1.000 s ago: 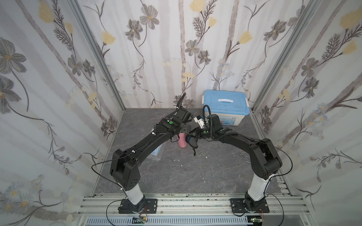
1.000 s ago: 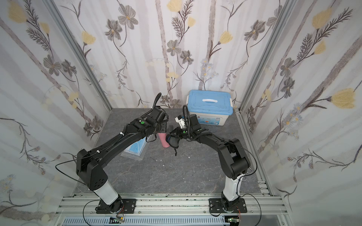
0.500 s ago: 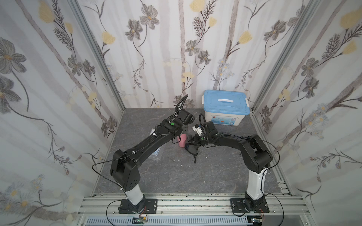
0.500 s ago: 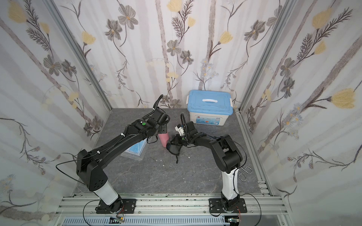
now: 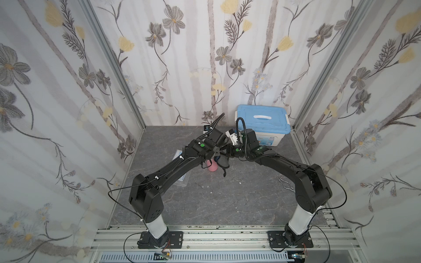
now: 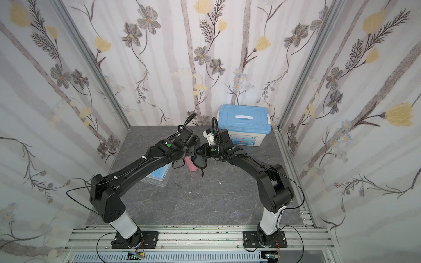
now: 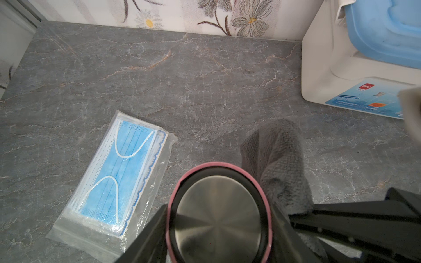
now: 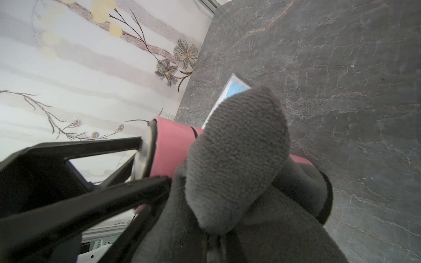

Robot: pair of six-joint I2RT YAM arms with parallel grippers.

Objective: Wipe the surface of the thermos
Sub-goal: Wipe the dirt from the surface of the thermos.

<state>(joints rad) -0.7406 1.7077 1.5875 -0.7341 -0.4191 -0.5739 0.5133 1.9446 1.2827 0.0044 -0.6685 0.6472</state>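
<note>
Grey marble-pattern table (image 5: 227,205), walled on the left, far and right sides by flowered panels; an aluminium rail runs along the near edge, carrying both arm bases. The near half of the table is open floor. The far half is crowded.

White box with blue lid (image 5: 262,123) sits in the far right corner, close against the walls. A clear pack of blue face masks (image 7: 118,180) lies flat on the left of centre, partly under the left arm in both top views. A small wire object (image 5: 284,184) lies near the right arm's elbow; too small to identify.

The thermos (image 5: 212,165) stands upright at the table's centre, pink body, brushed silver cap facing the left wrist camera (image 7: 219,218). Masks just to its left, box well apart to its far right.

Left gripper (image 7: 218,230): fingers (image 7: 148,239) clamped on either side of the thermos just below the cap, touching the pink wall on both sides. Firm hold.

Right gripper (image 6: 200,157): jaws hidden under a grey cloth (image 8: 237,159), so the gap cannot be seen directly; closed on the cloth by the look of the bunching. The cloth is pressed against the right side of the thermos body (image 8: 173,148), a tail hanging towards the table (image 5: 224,174).
</note>
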